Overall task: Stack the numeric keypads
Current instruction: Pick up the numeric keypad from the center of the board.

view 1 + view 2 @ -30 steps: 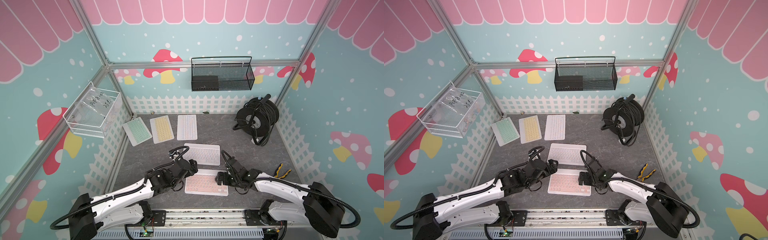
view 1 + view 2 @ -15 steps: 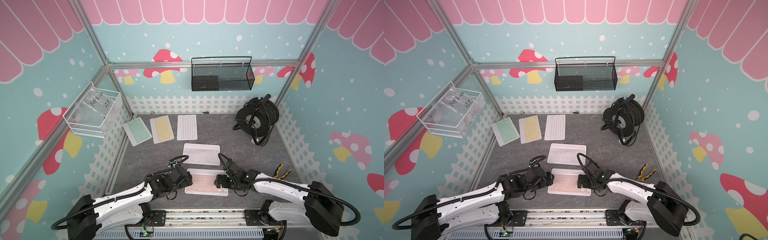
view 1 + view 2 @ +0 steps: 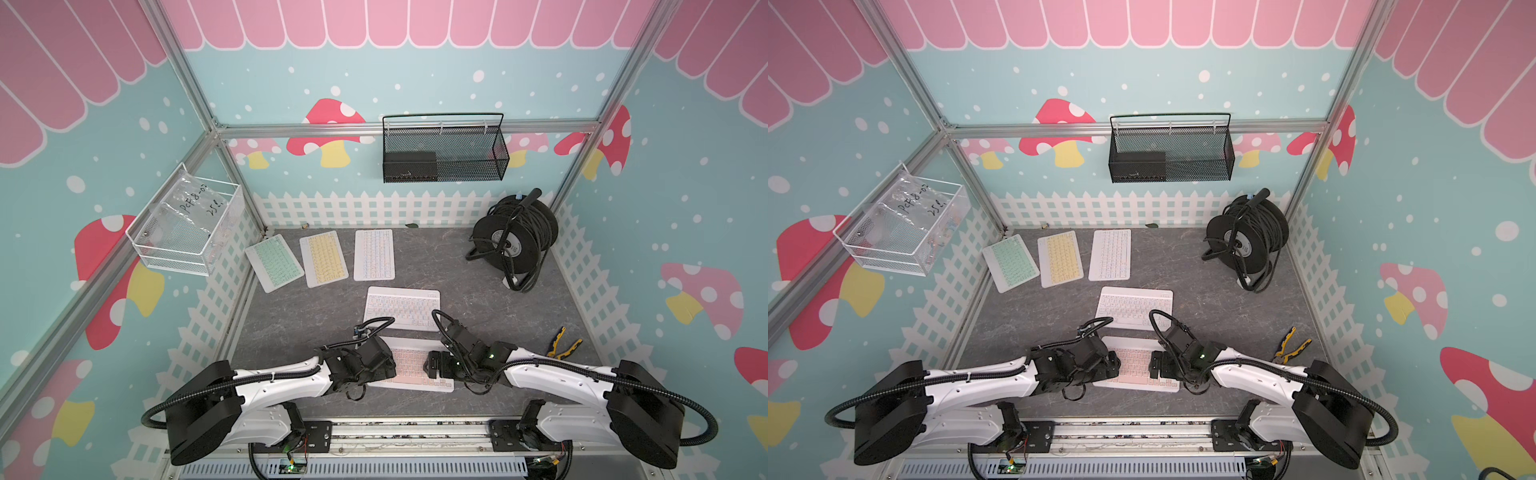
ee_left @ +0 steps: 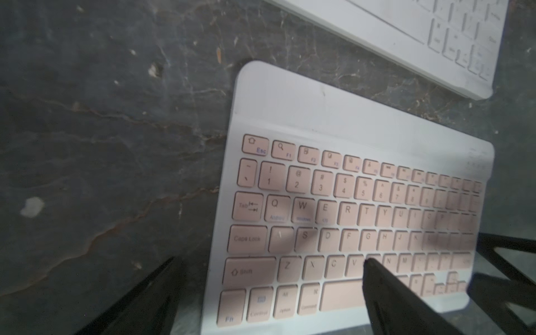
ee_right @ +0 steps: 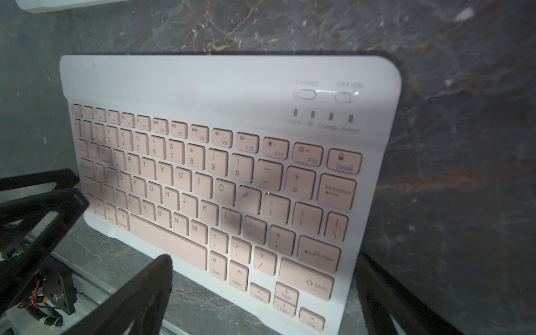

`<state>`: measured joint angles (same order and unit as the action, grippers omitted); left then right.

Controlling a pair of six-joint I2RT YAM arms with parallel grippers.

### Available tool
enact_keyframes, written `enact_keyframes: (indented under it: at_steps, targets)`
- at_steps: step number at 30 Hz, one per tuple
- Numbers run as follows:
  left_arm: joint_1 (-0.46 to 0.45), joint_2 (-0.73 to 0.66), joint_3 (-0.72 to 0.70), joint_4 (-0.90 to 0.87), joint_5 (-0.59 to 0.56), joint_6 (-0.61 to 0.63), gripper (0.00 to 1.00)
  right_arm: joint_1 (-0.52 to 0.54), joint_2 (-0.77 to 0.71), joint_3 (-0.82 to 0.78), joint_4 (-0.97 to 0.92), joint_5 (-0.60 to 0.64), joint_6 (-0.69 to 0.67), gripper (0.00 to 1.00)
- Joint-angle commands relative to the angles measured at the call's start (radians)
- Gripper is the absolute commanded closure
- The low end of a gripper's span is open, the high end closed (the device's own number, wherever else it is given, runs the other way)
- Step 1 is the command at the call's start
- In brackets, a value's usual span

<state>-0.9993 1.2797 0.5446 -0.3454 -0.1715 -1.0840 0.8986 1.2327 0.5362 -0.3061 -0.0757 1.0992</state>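
Your left pincer (image 3: 388, 368) and right pincer (image 3: 430, 366) both gape empty, each astride a short end of the pink keypad (image 3: 409, 365), probably to lift it level. Just beyond it lies the pastel keypad (image 3: 402, 307); the mint keypad (image 3: 274, 262), yellow keypad (image 3: 323, 258) and white keypad (image 3: 373, 254) lie farther back.

Mint keypad (image 3: 273, 262), yellow keypad (image 3: 323, 258), white keypad (image 3: 373, 254) flat in a back row — pastel keypad (image 3: 400, 304) and pink keypad (image 3: 409, 362) nearer.
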Motion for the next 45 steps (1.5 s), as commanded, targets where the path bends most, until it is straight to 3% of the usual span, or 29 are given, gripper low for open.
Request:
enact_keyframes:
  at_steps: [1, 8, 13, 23, 28, 34, 45]
  targets:
    - [-0.015, 0.057, 0.007, 0.001, -0.004, -0.009, 0.01, 0.016, 0.024, -0.052, 0.013, -0.053, 0.053, 0.01]
    - [-0.039, 0.125, 0.011, 0.237, 0.137, 0.044, 0.01, 0.028, 0.059, -0.056, 0.083, -0.079, 0.047, 0.0]
    - [-0.081, 0.015, 0.027, 0.412, 0.2, 0.096, 0.01, 0.029, 0.056, -0.085, 0.214, -0.13, 0.043, 0.0]
    - [-0.079, -0.27, -0.051, 0.472, 0.205, 0.051, 0.0, 0.029, -0.018, -0.077, 0.225, -0.122, 0.036, 0.0]
    - [-0.078, -0.348, -0.161, 0.64, 0.2, -0.008, 0.0, 0.029, -0.034, -0.098, 0.235, -0.125, 0.044, 0.01]
    - [-0.076, -0.397, -0.26, 0.834, 0.205, -0.071, 0.0, 0.029, -0.079, -0.124, 0.234, -0.123, 0.05, 0.0]
    - [-0.076, -0.433, -0.307, 1.015, 0.261, -0.12, 0.0, 0.016, -0.218, -0.182, 0.234, -0.104, 0.066, 0.0]
